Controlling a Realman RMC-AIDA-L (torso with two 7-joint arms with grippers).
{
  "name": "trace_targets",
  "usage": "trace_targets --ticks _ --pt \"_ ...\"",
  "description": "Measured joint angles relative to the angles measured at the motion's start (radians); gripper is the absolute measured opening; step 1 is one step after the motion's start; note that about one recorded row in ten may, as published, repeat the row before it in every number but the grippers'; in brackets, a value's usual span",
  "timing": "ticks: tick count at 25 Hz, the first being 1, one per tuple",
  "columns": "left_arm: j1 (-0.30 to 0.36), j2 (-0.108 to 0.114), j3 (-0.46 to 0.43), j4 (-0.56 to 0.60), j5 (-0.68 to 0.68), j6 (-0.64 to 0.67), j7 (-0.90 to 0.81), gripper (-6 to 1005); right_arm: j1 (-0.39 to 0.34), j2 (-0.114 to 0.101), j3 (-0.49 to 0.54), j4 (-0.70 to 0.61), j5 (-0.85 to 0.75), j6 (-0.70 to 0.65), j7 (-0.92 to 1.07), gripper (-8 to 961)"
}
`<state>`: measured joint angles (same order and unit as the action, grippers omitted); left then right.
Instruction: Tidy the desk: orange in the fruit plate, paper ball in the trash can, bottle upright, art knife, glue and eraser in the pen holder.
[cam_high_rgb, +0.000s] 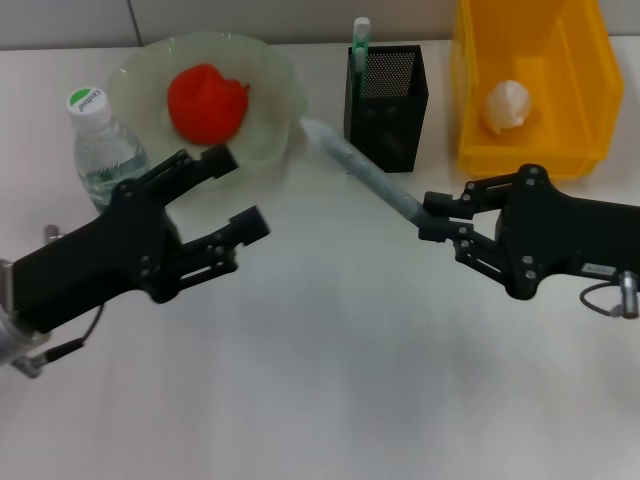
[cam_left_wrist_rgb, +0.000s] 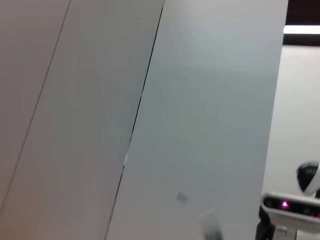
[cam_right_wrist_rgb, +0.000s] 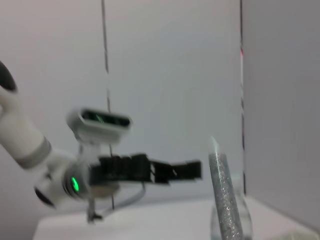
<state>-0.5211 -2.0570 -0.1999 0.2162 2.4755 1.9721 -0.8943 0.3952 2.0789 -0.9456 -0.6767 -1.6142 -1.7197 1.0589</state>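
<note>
Glue (cam_high_rgb: 366, 172): slim grey stick, held slantwise above the desk (cam_high_rgb: 330, 380), its pale tip pointing far-left toward the fruit plate (cam_high_rgb: 280, 80), just near-left of the pen holder (cam_high_rgb: 388, 100). Right gripper (cam_high_rgb: 432, 217): fingers closed on the glue's near end. Art knife (cam_high_rgb: 360, 40): upright in the pen holder's far-left corner. Orange (cam_high_rgb: 206, 101): in the fruit plate, far left. Bottle (cam_high_rgb: 103, 145): upright, left of the plate. Paper ball (cam_high_rgb: 507, 105): inside the trash can (cam_high_rgb: 530, 150), far right. Left gripper (cam_high_rgb: 238, 192): over the desk's left side near the plate, fingers spread apart, holding nothing. Eraser: not seen.
</note>
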Motion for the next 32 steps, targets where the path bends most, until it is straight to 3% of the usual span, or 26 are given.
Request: trace_targets --ticks 11,32 --pt "-0.036 -0.014 -0.001 -0.159 -0.043 -0.055 0.023 833 0.029 0.003 0.008 0.118 0.056 -0.089 -0.083 131" --pt "-0.05 -0.015 -0.004 -0.218 -0.043 -0.072 0.038 780 0.086 0.006 0.021 0.24 0.066 -0.07 -0.155 130"
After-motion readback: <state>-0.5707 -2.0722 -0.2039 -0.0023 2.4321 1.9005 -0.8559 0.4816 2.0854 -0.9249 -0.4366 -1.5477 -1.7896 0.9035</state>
